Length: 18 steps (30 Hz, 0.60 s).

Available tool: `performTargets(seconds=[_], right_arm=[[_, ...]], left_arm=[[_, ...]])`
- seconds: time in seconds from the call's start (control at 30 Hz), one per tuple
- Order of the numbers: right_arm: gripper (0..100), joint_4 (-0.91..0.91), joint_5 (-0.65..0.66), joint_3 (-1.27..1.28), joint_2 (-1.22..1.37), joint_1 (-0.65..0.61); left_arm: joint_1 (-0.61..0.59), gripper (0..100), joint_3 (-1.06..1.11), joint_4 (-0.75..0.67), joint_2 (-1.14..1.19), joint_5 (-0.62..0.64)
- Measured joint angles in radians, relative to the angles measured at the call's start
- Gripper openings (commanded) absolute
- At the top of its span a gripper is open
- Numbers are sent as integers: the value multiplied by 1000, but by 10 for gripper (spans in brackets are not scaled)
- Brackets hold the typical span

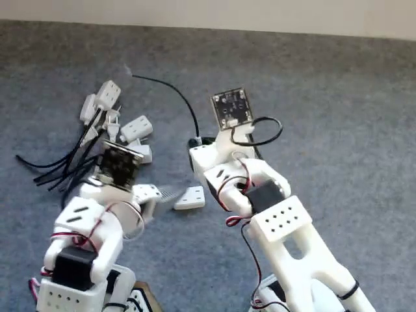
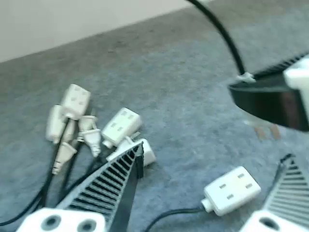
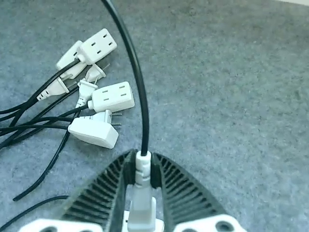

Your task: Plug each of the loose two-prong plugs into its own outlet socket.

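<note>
Two pincers angled down: right pincer (image 3: 142, 159) clamped on plug (image 3: 141, 208); left pincer (image 2: 215, 154) apart, seemingly flanking socket (image 2: 231, 190).

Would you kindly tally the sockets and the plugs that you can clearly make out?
Sockets: 3
Plugs: 4, one held in the right pincer
Total: 7, leaving out unclear white pieces in the pile.

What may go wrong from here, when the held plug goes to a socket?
1. The socket lies loose on the carpet between the left gripper's open fingers; if it is pushed, it may slide away.
2. The long black cord rising from the plug in the right gripper may tug and twist it, so it misses the socket.
</note>
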Motion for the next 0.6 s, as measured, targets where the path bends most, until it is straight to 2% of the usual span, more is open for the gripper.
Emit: performTargets(seconds=[0.1,0.23,0.37,0.6], right_arm=[[4,-5,-23,15,-3,0],[4,17,-118,15,-3,-15],[4,144,-175,-44,-3,-78],[4,301,-190,-158,-5,-150]], left_arm=[[43,415,71,2,-31,0],[52,415,87,2,-57,0],[52,414,124,-15,-48,0],[9,414,175,-91,-48,0]])
